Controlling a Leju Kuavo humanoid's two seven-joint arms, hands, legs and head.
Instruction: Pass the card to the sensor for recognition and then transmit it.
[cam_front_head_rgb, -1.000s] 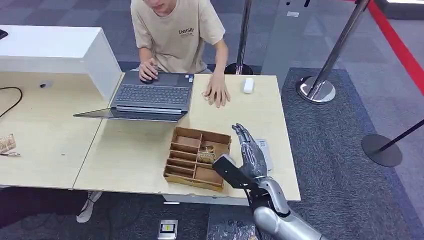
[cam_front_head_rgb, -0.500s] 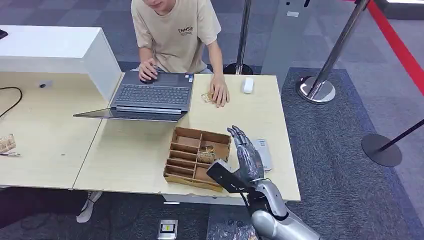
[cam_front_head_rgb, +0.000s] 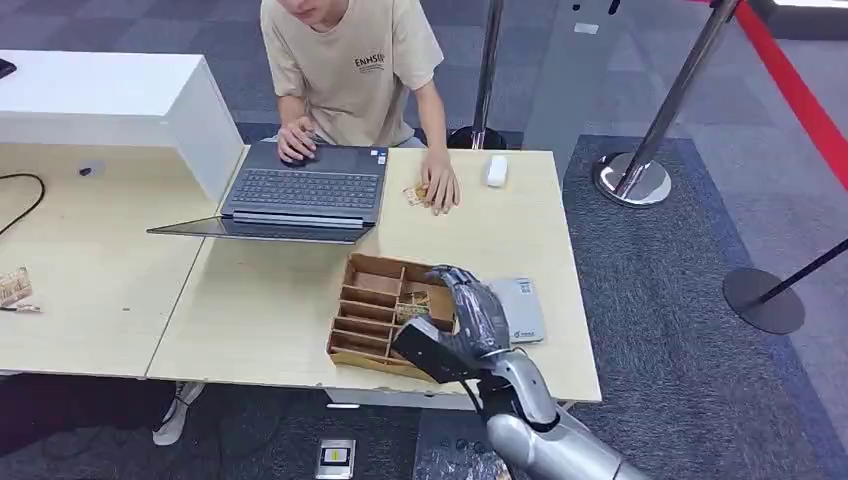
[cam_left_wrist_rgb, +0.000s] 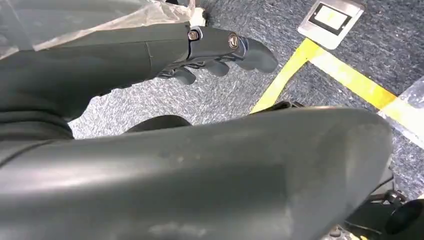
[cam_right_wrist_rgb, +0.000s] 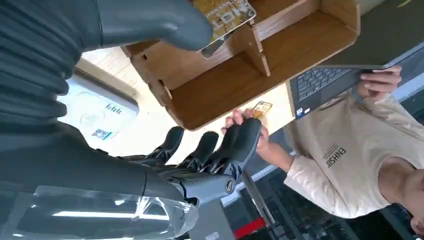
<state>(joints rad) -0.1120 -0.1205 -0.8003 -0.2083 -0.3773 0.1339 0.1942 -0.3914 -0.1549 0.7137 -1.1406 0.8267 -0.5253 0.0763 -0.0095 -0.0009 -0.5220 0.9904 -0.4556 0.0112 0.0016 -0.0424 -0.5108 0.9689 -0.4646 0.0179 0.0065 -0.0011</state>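
The right hand (cam_front_head_rgb: 470, 318) sits at the lower centre of the head view, over the right end of the wooden compartment tray (cam_front_head_rgb: 372, 318). Its fingers are spread and arched forward, grasping nothing. In the right wrist view the thumb (cam_right_wrist_rgb: 150, 22) lies close beside the card (cam_right_wrist_rgb: 223, 14), which stands tilted against a divider in one tray compartment; contact cannot be confirmed. This posture suits a pinch pickup: thumb on one face of the card, fingers reaching round to the other.

The card (cam_front_head_rgb: 412, 305) appears in the head view as a small patterned piece in a right-hand compartment of the tray, just left of the hand. The sensor (cam_front_head_rgb: 522, 310), a flat grey pad, lies on the counter (cam_front_head_rgb: 260, 300) just right of the tray, partly behind the hand. Its position next to the tray keeps the transfer from pickup to reading short.

At the upper centre a person sits at a laptop (cam_front_head_rgb: 305, 192), one hand (cam_front_head_rgb: 439, 185) resting on the counter beside a second small card (cam_front_head_rgb: 414, 194). The person is working at the laptop.

The left hand (cam_left_wrist_rgb: 220, 50) hangs over carpeted floor, fingers curled in loosely with nothing in them.

Judged stage: the card is not yet grasped.
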